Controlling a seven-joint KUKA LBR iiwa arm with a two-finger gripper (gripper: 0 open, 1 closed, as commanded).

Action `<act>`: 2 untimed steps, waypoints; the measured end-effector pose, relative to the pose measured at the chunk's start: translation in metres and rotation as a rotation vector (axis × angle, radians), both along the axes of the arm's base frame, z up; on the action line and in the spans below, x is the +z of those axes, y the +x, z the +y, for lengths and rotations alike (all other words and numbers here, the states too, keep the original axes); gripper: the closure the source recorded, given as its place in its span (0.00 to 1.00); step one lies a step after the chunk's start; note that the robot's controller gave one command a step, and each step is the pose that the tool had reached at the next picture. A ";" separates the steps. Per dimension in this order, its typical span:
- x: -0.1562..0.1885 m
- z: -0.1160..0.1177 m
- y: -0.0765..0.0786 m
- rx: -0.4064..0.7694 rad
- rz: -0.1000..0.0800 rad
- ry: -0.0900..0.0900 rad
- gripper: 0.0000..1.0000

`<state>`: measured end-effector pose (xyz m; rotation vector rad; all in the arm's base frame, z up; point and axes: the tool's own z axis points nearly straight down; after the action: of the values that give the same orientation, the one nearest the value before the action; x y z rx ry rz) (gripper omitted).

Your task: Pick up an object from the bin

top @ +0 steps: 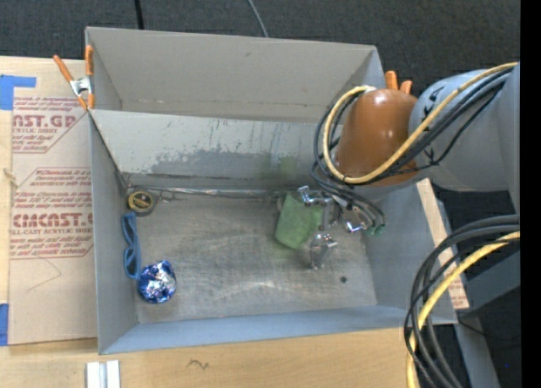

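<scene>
One arm, one grey metal bin (110,209): from my remote station I see the KUKA arm (473,133) reach in from the right of the camera view. Its orange wrist cover (376,128) is ringed by yellow and black cables (336,137), and its gripper (323,232) is low over the right half of the bin floor.

Just to the gripper's left, touching or very nearly touching its metal parts, lies a flat green piece (294,224) — soft-looking, roughly rectangular, slightly tilted, perhaps a sponge or a scrap of cloth. It sits right of the floor's middle, near the foot of the back slope.

Whether the claw is wide, narrow or closed on the green piece I cannot tell. The wrist's fittings crowd that spot, and I cannot make out whether the piece is gripped or merely beside the tool.

The rest lies well apart, on the left side. A small ball (157,281) in shiny blue and silver foil rests in the near left corner. Just above it in the view, a thin blue loop (128,247) runs along the left wall. Beyond the loop, at the far left of the floor, sits a small brass-coloured ring (140,201). From beside it a thin dark rod (215,193) stretches rightward along the foot of the back wall — toward the green piece.
</scene>
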<state>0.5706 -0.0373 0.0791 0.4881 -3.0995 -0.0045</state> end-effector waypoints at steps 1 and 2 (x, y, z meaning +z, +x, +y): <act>0.001 0.001 0.000 0.001 0.000 0.000 0.00; 0.001 0.002 -0.001 0.001 0.000 0.000 0.00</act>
<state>0.5698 -0.0349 0.0805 0.4900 -3.0993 -0.0045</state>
